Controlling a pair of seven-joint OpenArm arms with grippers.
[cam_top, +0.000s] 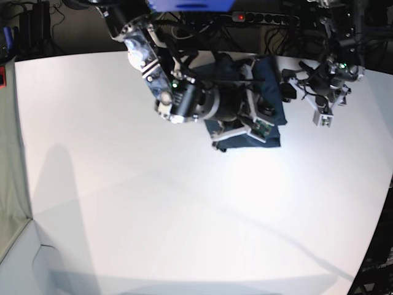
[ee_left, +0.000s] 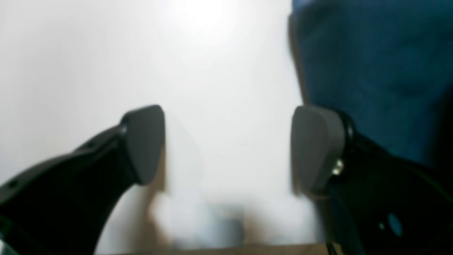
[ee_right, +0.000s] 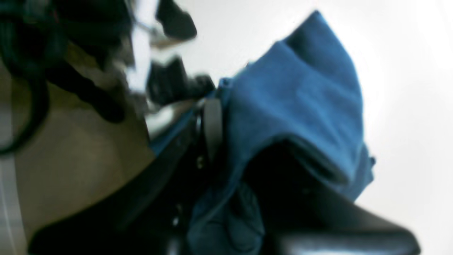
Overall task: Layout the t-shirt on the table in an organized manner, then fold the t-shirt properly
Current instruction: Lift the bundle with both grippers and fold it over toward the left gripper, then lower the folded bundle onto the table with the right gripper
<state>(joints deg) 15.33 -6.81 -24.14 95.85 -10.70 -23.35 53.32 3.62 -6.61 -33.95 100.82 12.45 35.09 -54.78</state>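
The t-shirt (cam_top: 270,92) lies bunched in a dark navy heap at the back of the white table (cam_top: 153,203). My right gripper (cam_top: 249,120) reaches into the heap from the left. In the right wrist view it (ee_right: 230,141) is shut on a fold of the t-shirt (ee_right: 300,99), and the blue cloth drapes over its fingers (ee_right: 212,124). My left gripper (cam_top: 287,86) sits just right of the heap. In the left wrist view it (ee_left: 230,145) is open over the bare table (ee_left: 219,63), with the t-shirt (ee_left: 371,71) beside its right finger (ee_left: 316,148).
Cables and a power strip (cam_top: 264,18) run behind the table's back edge. A small white box-shaped part (cam_top: 323,118) hangs near the left arm. The table's curved edge (cam_top: 381,203) falls away at the right. Floor (cam_top: 12,184) shows at the left.
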